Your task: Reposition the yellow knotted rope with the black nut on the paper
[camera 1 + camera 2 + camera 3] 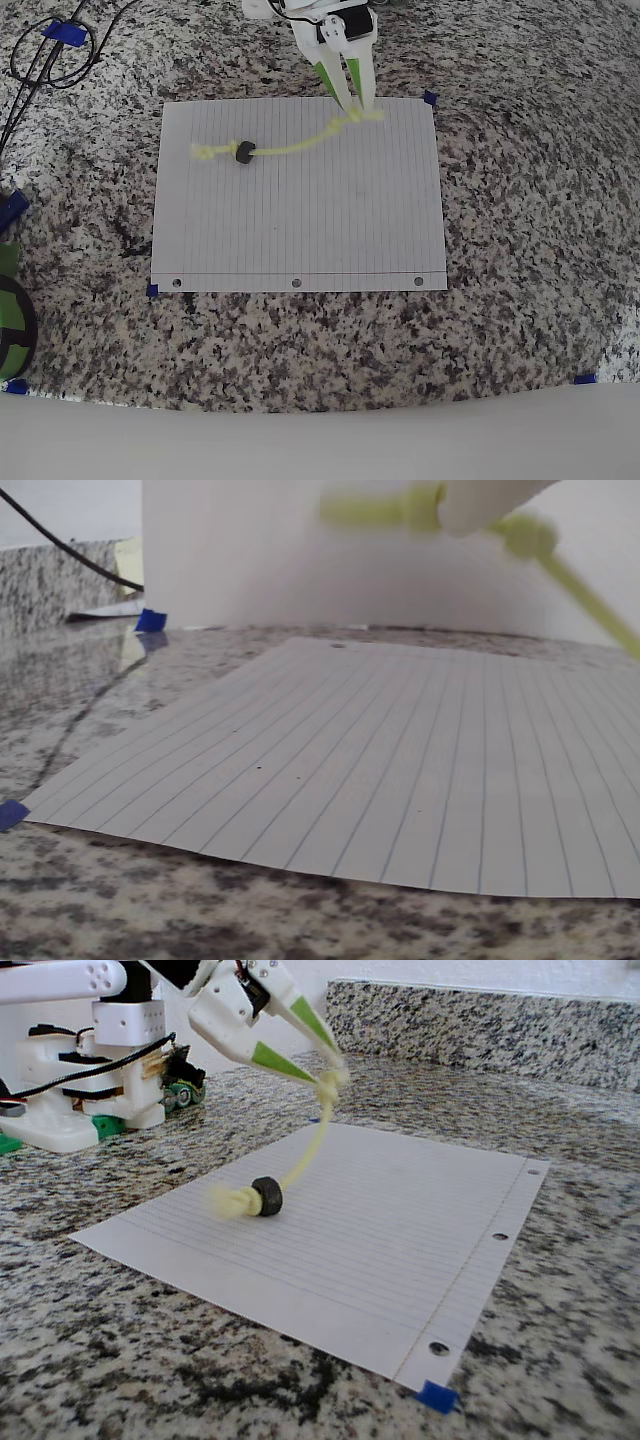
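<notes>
So the gripper (pixel 330 1072) was pinched on one knotted end of the yellow knotted rope (pixel 305 1155), lifted up; black nut (pixel 267 1196) and the other end sat on the paper (pixel 400 1260) around 10 o'clock; midway I'd say, drag and release left.

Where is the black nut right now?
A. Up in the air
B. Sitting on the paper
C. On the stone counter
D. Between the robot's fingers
B. In the fixed view the nut rests on the paper near one knotted end of the rope, while the gripper pinches the other end and lifts it above the sheet.
</notes>
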Motion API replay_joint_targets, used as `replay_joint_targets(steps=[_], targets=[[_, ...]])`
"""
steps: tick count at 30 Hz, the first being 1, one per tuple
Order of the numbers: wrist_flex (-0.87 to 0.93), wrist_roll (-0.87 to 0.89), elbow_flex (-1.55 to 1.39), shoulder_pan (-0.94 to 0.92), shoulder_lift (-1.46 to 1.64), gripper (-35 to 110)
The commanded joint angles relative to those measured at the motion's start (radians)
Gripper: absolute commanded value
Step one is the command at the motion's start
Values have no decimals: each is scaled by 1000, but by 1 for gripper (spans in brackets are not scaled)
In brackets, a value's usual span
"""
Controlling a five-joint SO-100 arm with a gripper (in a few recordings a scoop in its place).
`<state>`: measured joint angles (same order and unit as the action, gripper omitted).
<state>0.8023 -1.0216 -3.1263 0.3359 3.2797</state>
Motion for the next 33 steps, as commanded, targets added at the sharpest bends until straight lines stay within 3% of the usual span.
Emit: replay_joint_targets(steps=[1,4,14,29,33], targets=[[29,11,3,14,3,61],[15,-6,3,18,3,68],[26,-11,32,-48,-26,65],[147,17,522,-479,-747,61],[160,141,597,-558,-891,60]])
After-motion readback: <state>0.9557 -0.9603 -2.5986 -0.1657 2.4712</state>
